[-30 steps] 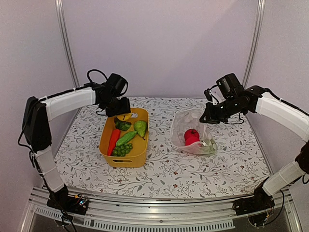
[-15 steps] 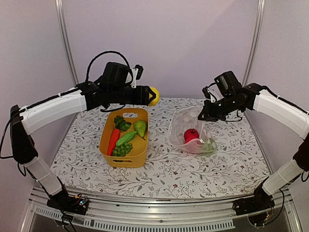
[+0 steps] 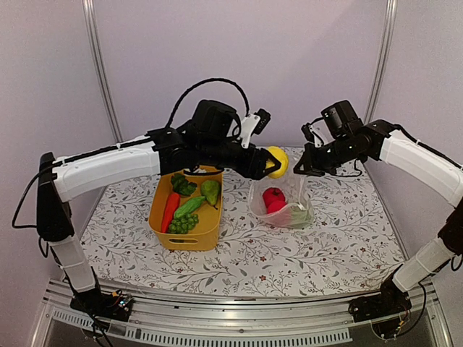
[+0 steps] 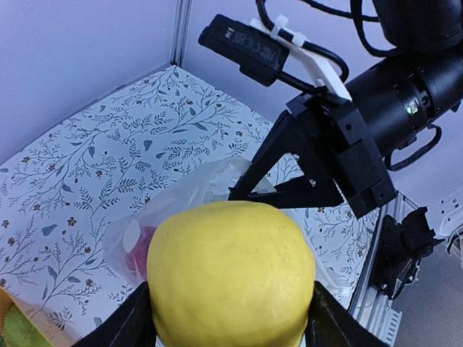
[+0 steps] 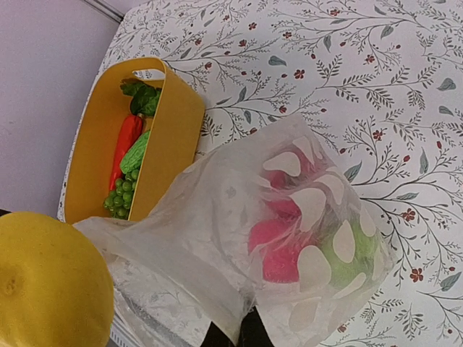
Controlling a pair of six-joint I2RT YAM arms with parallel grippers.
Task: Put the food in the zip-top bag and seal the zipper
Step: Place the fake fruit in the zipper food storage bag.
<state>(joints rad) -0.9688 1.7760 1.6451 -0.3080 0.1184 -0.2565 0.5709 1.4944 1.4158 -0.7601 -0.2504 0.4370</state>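
above table (image 3: 340, 246), lemon (image 3: 277, 160) near bag (image 3: 296, 189) mouth edge

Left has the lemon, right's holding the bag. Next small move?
Probably ease the left gripper toward the right gripper until the lemon is over the bag mouth. The mouth edge is held up, and the lemon hangs just beside it, not yet over it.
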